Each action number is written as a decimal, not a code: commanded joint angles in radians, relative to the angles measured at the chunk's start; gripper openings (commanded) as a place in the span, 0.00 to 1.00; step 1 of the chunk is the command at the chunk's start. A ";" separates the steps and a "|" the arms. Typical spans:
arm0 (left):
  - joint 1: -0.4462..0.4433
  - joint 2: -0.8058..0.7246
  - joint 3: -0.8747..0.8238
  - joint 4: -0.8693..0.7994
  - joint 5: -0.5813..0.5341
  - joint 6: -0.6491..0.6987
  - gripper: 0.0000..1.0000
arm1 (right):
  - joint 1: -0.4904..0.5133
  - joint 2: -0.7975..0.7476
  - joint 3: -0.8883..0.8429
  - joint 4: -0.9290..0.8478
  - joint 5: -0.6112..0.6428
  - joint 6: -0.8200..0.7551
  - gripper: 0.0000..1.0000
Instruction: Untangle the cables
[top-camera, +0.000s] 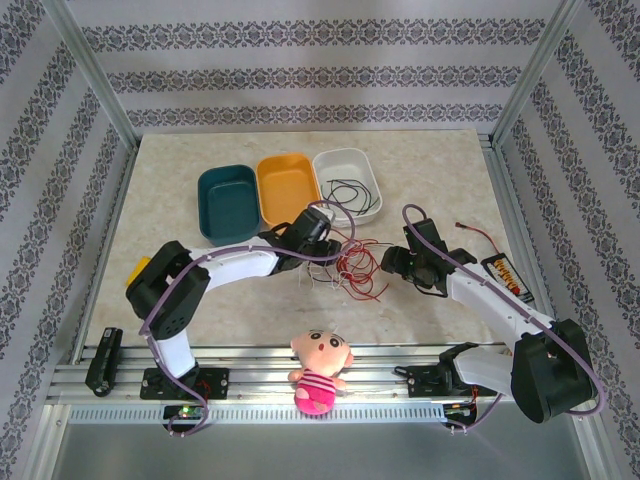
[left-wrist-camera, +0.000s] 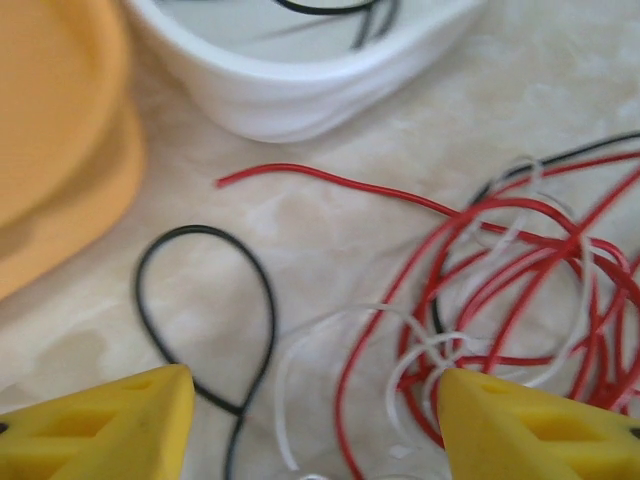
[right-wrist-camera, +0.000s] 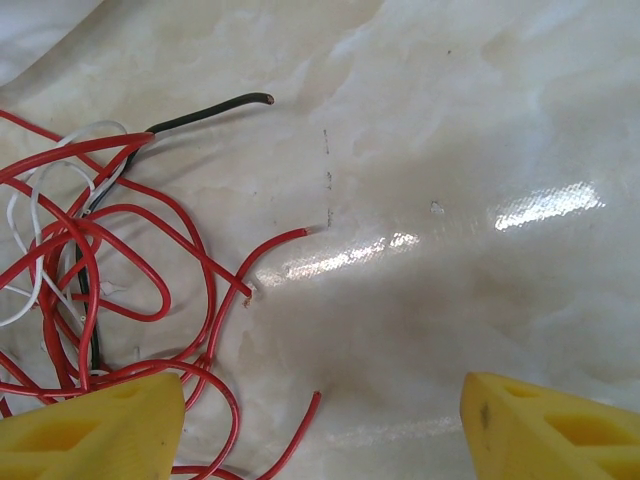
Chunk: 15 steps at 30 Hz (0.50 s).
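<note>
Cables (top-camera: 350, 268) in red, white and black lay knotted on the desk (top-camera: 440, 170), between the two arms. Over them hung the left gripper (left-wrist-camera: 315, 405), released and wide, with a black loop and some white strands in its gap and the red mass off by the finger on the right of its wrist view. Released as well, the right gripper (right-wrist-camera: 322, 415) stood mostly over bare desk, the heap lying off to the left of its view. I judged the left arm better placed for a pick.
</note>
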 joint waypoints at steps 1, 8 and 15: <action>0.020 -0.024 0.036 -0.141 -0.095 -0.040 0.60 | 0.001 0.004 0.022 0.013 -0.009 0.010 0.74; 0.033 0.007 0.056 -0.256 -0.158 -0.092 0.46 | 0.004 -0.008 0.027 0.013 -0.006 0.007 0.75; 0.032 0.062 0.065 -0.266 -0.099 -0.086 0.43 | 0.006 -0.011 0.038 0.008 -0.006 0.002 0.76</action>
